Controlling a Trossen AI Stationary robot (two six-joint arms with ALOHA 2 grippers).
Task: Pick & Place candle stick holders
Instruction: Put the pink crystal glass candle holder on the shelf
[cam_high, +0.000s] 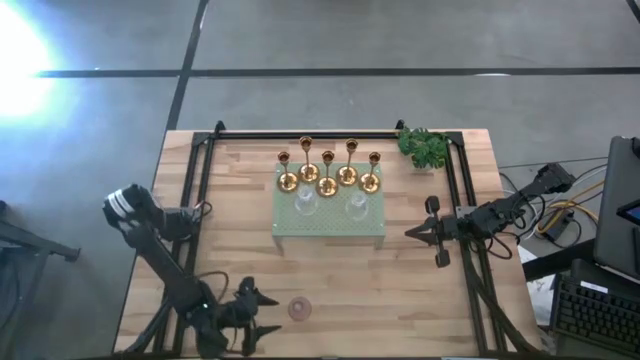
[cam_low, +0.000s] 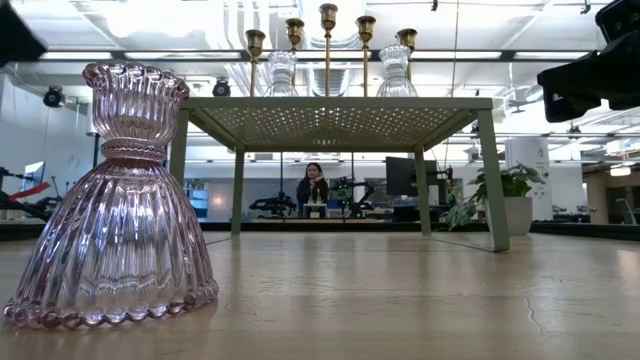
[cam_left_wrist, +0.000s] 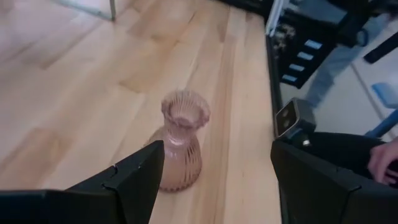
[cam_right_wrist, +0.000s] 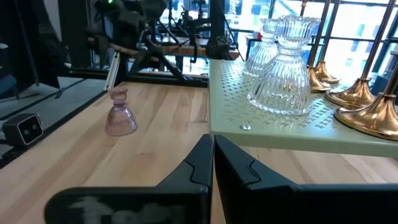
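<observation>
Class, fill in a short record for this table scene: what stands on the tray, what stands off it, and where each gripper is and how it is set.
On tray: five brass holders and two clear glass holders on the green tray
Off tray: pink glass holder, upright on the table
Left gripper: open, beside the pink holder, not touching
Right gripper: shut, empty, beside the tray
Corner: leafy sprig

Bright overhead lighting, glare at the high view's upper left, left wrist view soft.
</observation>
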